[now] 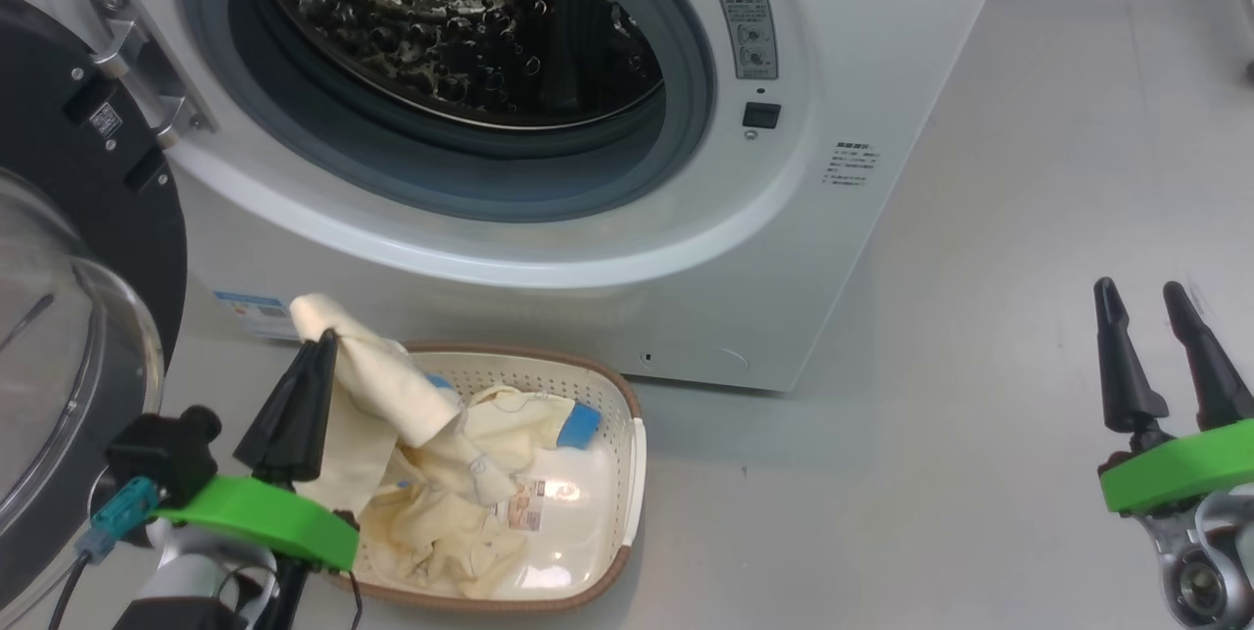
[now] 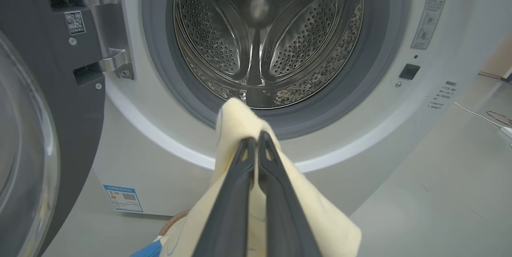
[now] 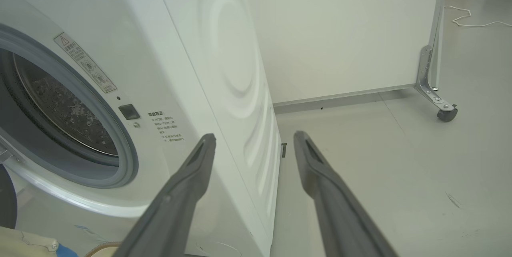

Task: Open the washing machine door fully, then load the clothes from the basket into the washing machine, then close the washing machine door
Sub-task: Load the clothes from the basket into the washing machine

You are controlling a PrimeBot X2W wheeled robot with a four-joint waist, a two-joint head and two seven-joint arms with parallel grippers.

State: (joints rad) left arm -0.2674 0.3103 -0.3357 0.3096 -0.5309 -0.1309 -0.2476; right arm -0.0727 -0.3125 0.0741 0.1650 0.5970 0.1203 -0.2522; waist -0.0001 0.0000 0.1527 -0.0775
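The white washing machine (image 1: 882, 42) stands with its door (image 1: 78, 248) swung wide to the left, steel drum (image 1: 451, 32) exposed. On the floor before it sits the cream basket (image 1: 627, 454) holding pale yellow clothes (image 1: 460, 503). My left gripper (image 1: 315, 341) is shut on one yellow garment (image 1: 382, 385), lifted above the basket's left end. In the left wrist view the pinched garment (image 2: 236, 125) hangs just below the drum opening (image 2: 264, 37), left gripper (image 2: 257, 137) pointing at it. My right gripper (image 1: 1141, 289) stands open over bare floor at the lower right, holding nothing.
Grey floor (image 1: 980, 414) stretches right of the machine. In the right wrist view, the right gripper (image 3: 254, 137) faces the machine's side panel (image 3: 232, 69), with a white partition (image 3: 340, 29) on a caster (image 3: 446, 114) and a cable (image 3: 468, 21) behind.
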